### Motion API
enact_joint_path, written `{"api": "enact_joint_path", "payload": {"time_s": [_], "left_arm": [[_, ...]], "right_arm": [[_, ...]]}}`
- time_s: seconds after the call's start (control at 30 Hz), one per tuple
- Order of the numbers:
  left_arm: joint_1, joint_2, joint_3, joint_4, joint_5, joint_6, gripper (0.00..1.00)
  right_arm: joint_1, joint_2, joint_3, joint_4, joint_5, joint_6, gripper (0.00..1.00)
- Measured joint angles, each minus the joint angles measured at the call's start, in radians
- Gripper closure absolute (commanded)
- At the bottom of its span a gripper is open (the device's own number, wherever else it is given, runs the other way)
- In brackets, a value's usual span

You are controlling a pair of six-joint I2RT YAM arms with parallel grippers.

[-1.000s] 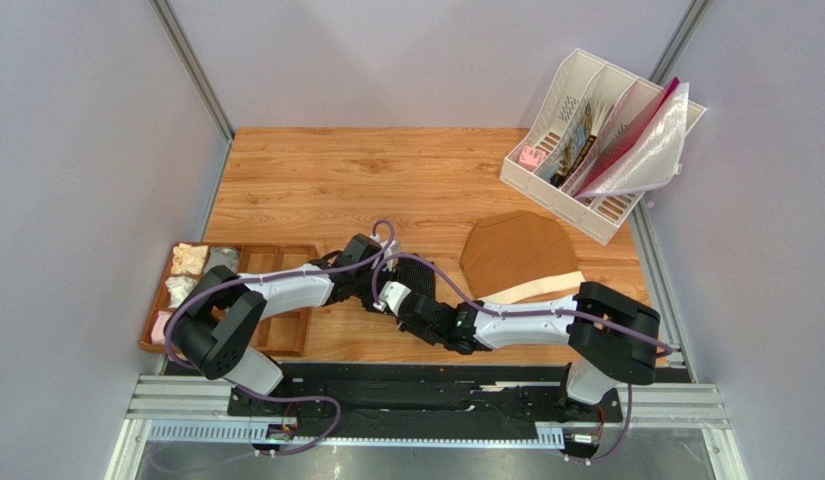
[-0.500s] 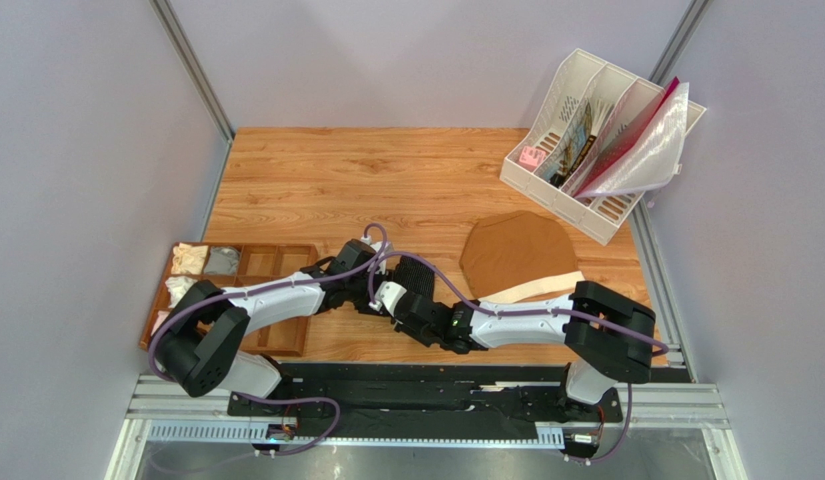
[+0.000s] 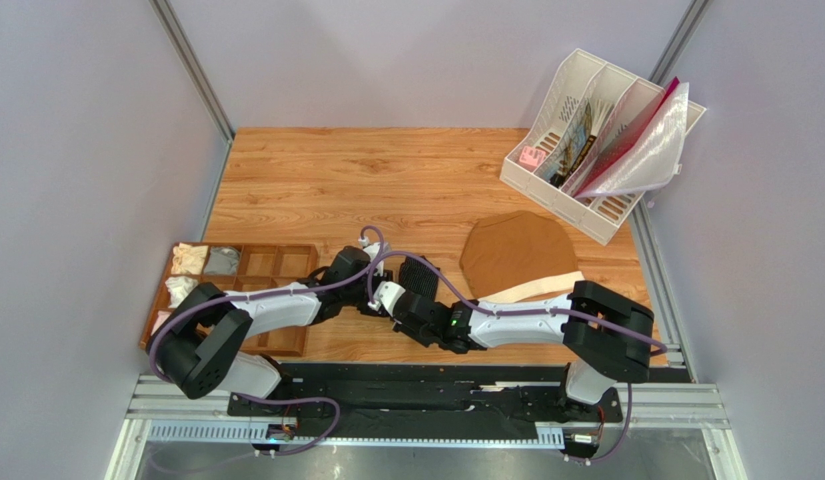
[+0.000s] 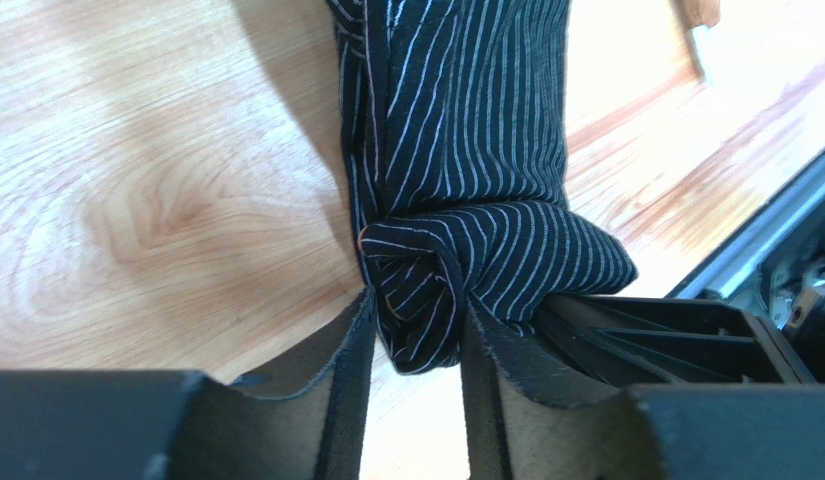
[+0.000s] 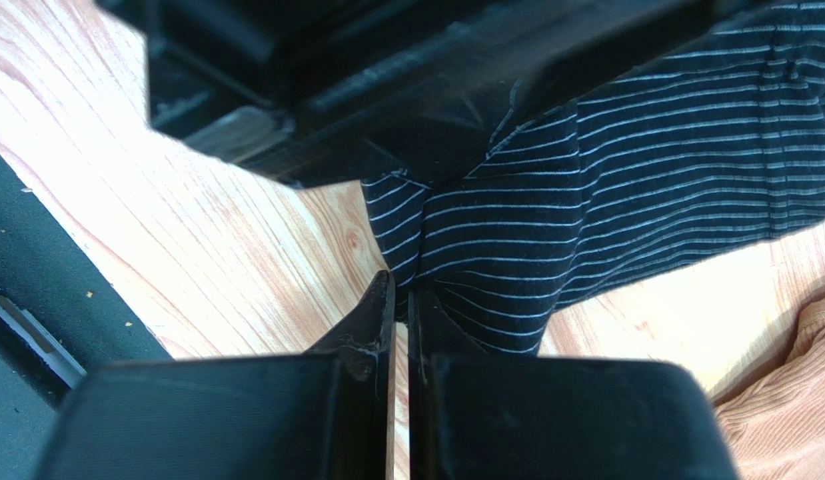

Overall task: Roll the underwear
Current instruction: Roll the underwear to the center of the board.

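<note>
Two left tool (image 4: 417, 305) fingers (image 4: 331, 350) are closing on the rolled end of the underwear (image 4: 467, 130).

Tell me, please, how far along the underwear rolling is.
Done: the underwear has one end rolled into a tight bundle. In hand: the left gripper is closing on that roll; the right gripper, shut, appears to pinch its fabric from the other side. To do: the flat striped stretch beyond is unrolled.

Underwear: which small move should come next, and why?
Probably roll it one more turn toward the flat part. The left gripper is closing its jaws on the rolled end of the underwear. The right gripper seems to pinch the same end with shut jaws. Most of the fabric lies flat and unrolled on the table.
</note>
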Motion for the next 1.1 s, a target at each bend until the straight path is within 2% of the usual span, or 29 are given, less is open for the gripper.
{"api": "enact_joint_path", "payload": {"time_s": [0.07, 0.1, 0.17, 0.2, 0.3, 0.4, 0.43, 0.53, 0.63, 0.7, 0.93, 1.1], "left_arm": [[0.001, -0.007, -0.039, 0.070, 0.012, -0.013, 0.68], [0.001, -0.009, -0.057, 0.105, 0.018, -0.018, 0.74], [0.001, -0.010, -0.076, 0.146, 0.026, -0.026, 0.80], [0.002, -0.009, -0.083, 0.166, 0.033, -0.029, 0.88], [0.002, -0.009, -0.085, 0.186, 0.047, -0.027, 1.00], [0.002, -0.010, -0.079, 0.167, 0.060, -0.020, 1.00], [0.002, -0.010, -0.072, 0.152, 0.061, -0.017, 1.00], [0.002, -0.011, -0.048, 0.092, 0.064, -0.010, 1.00], [0.002, -0.021, -0.037, 0.028, 0.075, -0.009, 1.00], [0.002, -0.026, -0.034, 0.001, 0.084, -0.009, 1.00], [-0.011, -0.067, -0.023, -0.146, 0.120, -0.010, 1.00], [-0.029, -0.116, -0.024, -0.231, 0.123, -0.012, 1.00]], "right_arm": [[0.000, 0.000, 0.000, 0.001, -0.001, 0.000, 1.00], [0.000, 0.000, 0.000, 0.001, -0.001, 0.000, 1.00], [0.000, 0.000, 0.000, 0.002, -0.002, 0.000, 1.00], [0.000, 0.000, 0.000, 0.002, -0.004, 0.000, 1.00], [0.000, -0.002, 0.000, 0.005, -0.016, 0.000, 0.96], [0.000, -0.013, -0.002, -0.003, -0.037, 0.006, 0.72], [0.000, -0.020, -0.004, -0.009, -0.048, 0.013, 0.57], [0.005, -0.055, -0.019, -0.029, -0.080, 0.030, 0.47], [0.018, -0.111, -0.033, -0.055, -0.090, 0.041, 0.44], [0.030, -0.130, -0.037, -0.061, -0.084, 0.042, 0.40], [0.144, -0.178, -0.047, -0.055, -0.022, 0.032, 0.38], [0.180, -0.178, -0.077, -0.039, 0.009, 0.007, 0.38]]}}
